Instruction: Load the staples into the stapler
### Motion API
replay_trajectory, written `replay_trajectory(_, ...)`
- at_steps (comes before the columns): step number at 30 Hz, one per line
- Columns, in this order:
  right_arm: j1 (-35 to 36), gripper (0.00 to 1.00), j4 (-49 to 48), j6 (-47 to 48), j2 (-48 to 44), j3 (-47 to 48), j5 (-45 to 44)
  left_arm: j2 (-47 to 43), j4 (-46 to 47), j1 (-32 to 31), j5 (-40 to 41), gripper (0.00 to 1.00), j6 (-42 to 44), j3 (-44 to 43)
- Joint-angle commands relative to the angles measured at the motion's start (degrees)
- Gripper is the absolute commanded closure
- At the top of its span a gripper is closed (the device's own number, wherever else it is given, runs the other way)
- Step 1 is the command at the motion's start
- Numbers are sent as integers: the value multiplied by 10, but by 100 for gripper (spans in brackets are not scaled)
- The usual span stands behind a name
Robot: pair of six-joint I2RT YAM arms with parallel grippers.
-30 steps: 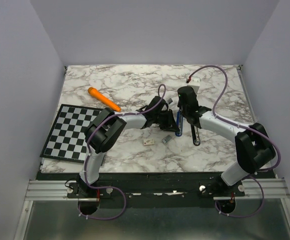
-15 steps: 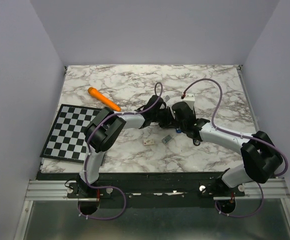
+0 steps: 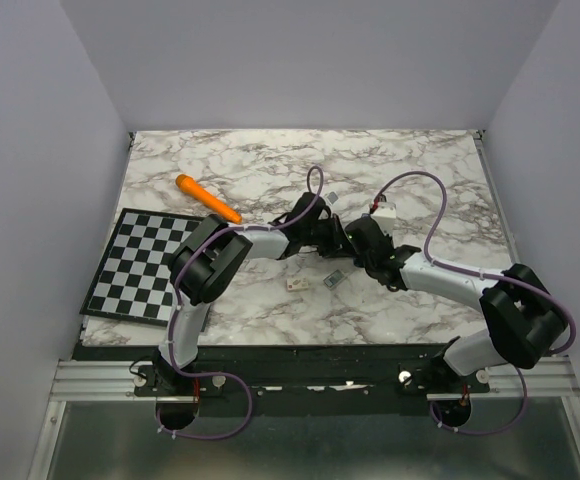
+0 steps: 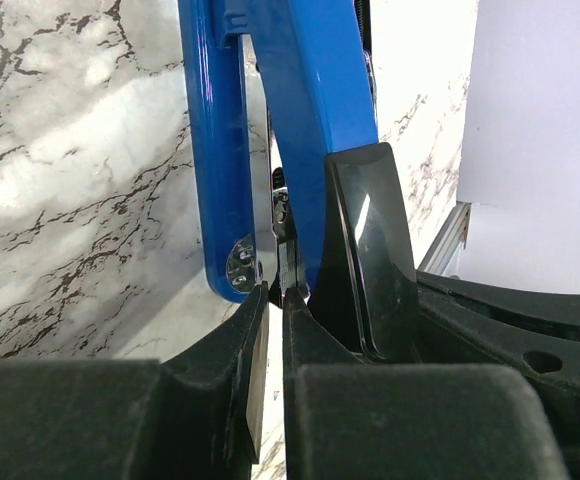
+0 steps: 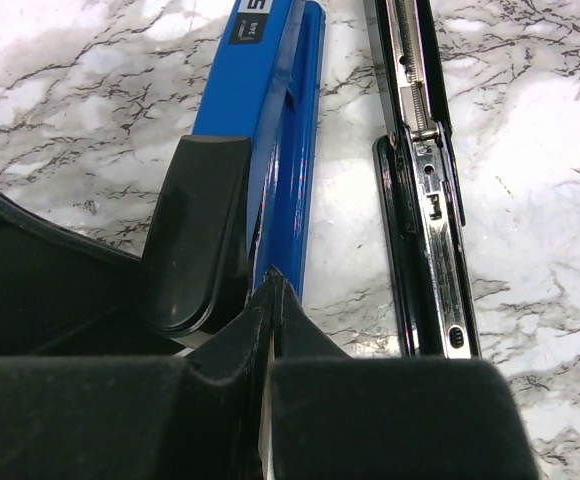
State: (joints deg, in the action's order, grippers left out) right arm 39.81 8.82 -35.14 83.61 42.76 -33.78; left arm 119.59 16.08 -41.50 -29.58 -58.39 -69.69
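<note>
Right wrist shows stapler [image 5: 275, 120] opened out, rail [image 5: 432, 210] exposed (top external barely does).

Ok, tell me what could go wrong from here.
1. The left end effector and right end effector crowd the same end of the blue stapler; a small move might knock them together.
2. The open magazine rail lies right beside them, so a nudge could shift it.
3. The staples lie apart on the table, flat and tiny; picking them up may slip.
</note>
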Motion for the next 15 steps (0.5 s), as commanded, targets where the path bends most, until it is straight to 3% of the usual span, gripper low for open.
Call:
replay_trajectory(1,4,92,10,-26,2,-6,-12,-18,9,-4,4,81,-1,22)
replay_trajectory(8,4,91,24,-16,2,-1,-31,-66,5,-5,19,64,20,47)
replay_trajectory(15,0,78,66,14,-12,28,-23,-104,-10,1,27,44,33,75)
